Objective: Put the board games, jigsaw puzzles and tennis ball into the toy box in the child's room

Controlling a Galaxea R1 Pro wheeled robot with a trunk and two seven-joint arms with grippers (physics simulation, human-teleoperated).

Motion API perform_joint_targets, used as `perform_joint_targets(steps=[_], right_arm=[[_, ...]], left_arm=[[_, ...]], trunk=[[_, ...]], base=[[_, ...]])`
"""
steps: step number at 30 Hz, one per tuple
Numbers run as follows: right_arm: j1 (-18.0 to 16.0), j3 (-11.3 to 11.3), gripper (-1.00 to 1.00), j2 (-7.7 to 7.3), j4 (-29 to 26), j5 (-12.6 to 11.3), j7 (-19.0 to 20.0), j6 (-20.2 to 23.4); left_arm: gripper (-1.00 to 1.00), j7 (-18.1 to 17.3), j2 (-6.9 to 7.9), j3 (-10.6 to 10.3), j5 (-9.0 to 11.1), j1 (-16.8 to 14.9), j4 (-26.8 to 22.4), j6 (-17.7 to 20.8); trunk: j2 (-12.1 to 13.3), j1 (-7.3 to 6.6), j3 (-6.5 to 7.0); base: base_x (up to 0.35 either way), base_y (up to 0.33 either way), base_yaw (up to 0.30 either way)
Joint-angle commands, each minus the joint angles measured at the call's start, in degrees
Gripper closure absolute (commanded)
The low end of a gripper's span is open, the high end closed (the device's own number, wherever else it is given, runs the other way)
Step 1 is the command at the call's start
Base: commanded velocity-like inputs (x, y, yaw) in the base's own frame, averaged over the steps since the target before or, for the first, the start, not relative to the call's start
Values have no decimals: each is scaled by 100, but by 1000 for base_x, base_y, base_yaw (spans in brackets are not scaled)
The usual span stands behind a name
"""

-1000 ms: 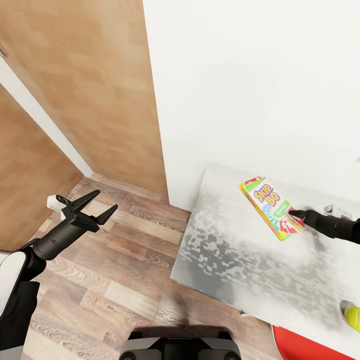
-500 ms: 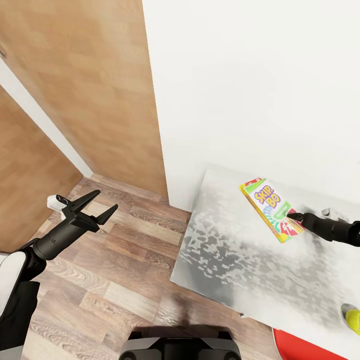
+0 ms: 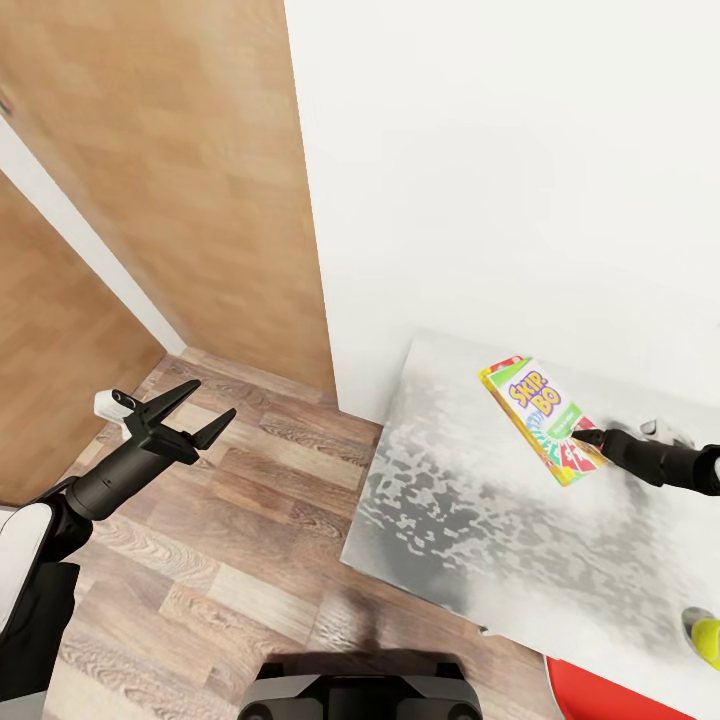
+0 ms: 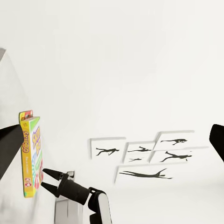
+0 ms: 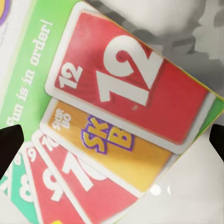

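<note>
two claws, both spread. one game box: skip-bo point(image 3: 545, 420), flat on the mottled grey-white table point(image 3: 470, 520), near the far edge by the white wall point(image 3: 500, 170), turned slantwise to the table's edges. right claw point(image 3: 583, 436) low over the table, tips at the box's near right corner, over the printed red cards; touching or just above, cannot tell from the head view. seen from the right wrist, skip-bo point(image 5: 107, 121) very close, red "12" card and orange card plain to read, with the right claw point(image 5: 112, 142) showing as dark fingers point(image 5: 9, 144) at both sides of the frame, wide apart, nothing pinched. seen from the left wrist, the same right claw point(image 4: 44, 178) with its two tips parted beside the box point(image 4: 30, 156); white wall panels point(image 4: 140, 154) with black figures behind. tennis ball point(image 3: 708, 640) at the table's near right, cut by the frame edge, well apart from the box; something red point(image 3: 610, 695) below it. left claw point(image 3: 195, 410) held out over the wood floor point(image 3: 230, 520), well apart from the table, holding nothing. wooden door point(image 3: 170, 170) beyond it, left of the wall.
</note>
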Motion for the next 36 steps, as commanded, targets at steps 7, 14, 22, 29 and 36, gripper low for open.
perform_joint_targets(steps=[7, 14, 22, 29, 36], right_arm=[[-4, 2, -100, 2, 1, -60, -57, 19], [-3, 4, -100, 9, 7, -60, -57, 19], [-9, -7, -100, 6, 63, -60, -57, 19], [-12, -25, -100, -14, 84, -60, -57, 19], [-29, -37, -100, -57, 111, -60, -57, 19]], left_arm=[[-100, -47, 0, 3, -44, -4, 2, 18], [-100, -49, 0, 6, -44, -4, 2, 18], [-100, -55, 0, 6, -44, -3, 2, 18], [-100, -51, 0, 9, -44, -4, 2, 18], [-100, -44, 0, -1, -44, -3, 2, 18]], trunk=[[-9, 3, -7], [-9, 3, -7], [-9, 3, -7], [-9, 3, -7], [-9, 3, -14]], base=[[0, 0, 0], [0, 0, 30], [0, 0, 202], [0, 0, 267], [0, 0, 198]])
